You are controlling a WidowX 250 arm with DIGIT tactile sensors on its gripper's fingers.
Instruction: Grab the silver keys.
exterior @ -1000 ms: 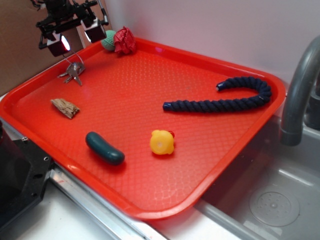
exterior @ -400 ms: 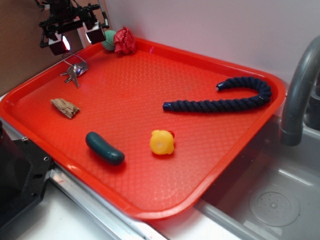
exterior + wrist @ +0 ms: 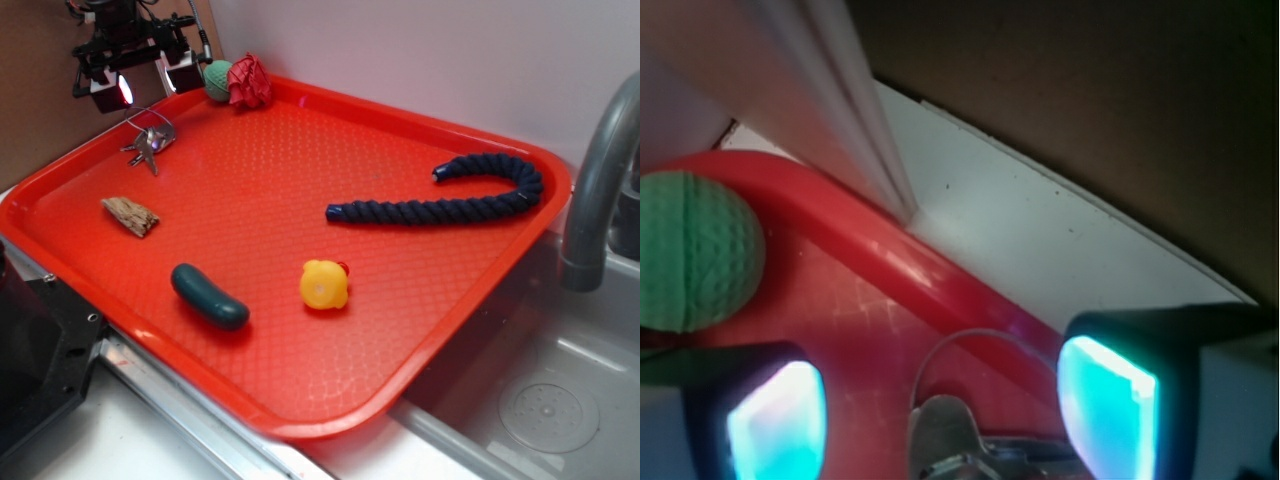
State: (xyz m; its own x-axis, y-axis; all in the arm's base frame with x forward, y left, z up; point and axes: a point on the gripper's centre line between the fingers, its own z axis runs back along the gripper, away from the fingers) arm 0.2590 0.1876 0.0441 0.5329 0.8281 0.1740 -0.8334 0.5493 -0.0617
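**Keys parked in the far corner, tool hanging right over them**

The silver keys [image 3: 148, 143] are lying flat on the red tray [image 3: 400, 330], tucked near its back-left rim, just in front of the green ball [image 3: 217, 79] and the red crumpled toy [image 3: 249, 81]. The tool [image 3: 137, 82] is held above them with its two lit pads spread apart, nothing pinched between them. In the wrist view the wire ring [image 3: 980, 345] and the key heads [image 3: 950, 435] are framed between the pads [image 3: 1108, 405], so the spread looks chosen to straddle the bunch from both sides.

The keys are thin and low on the textured tray floor, so a deep descent would probably be needed before anything can be caught; the upstanding loop of the ring seems the easier bit to close on. The raised rim just behind the keys could get bumped.

Well away from the keys, the wood chip [image 3: 130, 215], dark green pickle-shaped toy [image 3: 209, 296], yellow duck [image 3: 324, 285] and navy rope [image 3: 440, 198] are left alone.
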